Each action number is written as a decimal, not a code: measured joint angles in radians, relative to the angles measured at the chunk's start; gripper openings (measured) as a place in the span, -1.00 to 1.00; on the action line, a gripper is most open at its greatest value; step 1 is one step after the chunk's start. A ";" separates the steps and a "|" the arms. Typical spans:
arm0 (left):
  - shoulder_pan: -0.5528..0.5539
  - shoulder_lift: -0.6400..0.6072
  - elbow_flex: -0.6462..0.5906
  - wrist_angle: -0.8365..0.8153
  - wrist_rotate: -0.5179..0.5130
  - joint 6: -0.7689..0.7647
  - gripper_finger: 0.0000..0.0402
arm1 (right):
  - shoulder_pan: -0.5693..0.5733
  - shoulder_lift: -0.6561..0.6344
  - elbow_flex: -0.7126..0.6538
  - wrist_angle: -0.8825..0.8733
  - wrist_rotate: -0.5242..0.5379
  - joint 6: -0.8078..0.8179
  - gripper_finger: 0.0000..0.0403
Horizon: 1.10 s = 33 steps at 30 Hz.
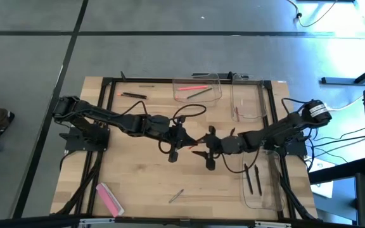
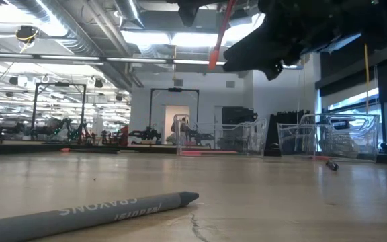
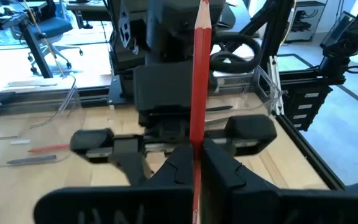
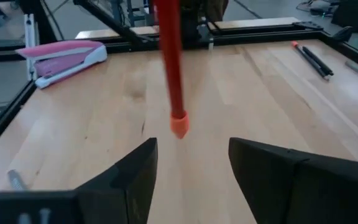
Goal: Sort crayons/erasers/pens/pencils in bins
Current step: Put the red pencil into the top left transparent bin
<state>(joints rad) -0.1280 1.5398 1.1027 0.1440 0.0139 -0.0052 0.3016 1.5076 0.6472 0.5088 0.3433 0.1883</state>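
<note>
Red pencil: a long red wooden pencil with an orange eraser tip, upright, pinched low in the left arm's jaws above the middle of the bench.
Left jaws: clenched on the red pencil, meeting the right arm's jaws nose to nose over the bench centre.
Right jaws: released and spread wide, the pencil's orange tip hanging just ahead of the gap, touching neither finger.
Bins: one clear plastic tub lies beyond both jaws at the far edge, with a pink stick and a dark stick inside; a second clear tub stands just beside it toward the right arm's side; a third clear tub sits on the near side of the right jaws, holding two dark pens.
Stapler: a pink-and-white stapler at the near corner on the left arm's side, well apart from both jaws.
Grey crayon: a grey paper-wrapped crayon lying flat on the near part of the bench.
Bench: light wooden top framed by black bars.
</note>
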 joint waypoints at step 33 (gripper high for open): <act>0.000 0.001 0.000 0.006 0.000 0.017 -1.00 | -0.069 0.060 0.006 0.137 -0.136 -0.068 -0.13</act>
<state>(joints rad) -0.1276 1.5406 1.1023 0.1503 0.0139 0.0121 0.2330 1.5673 0.6533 0.6461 0.2070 0.1207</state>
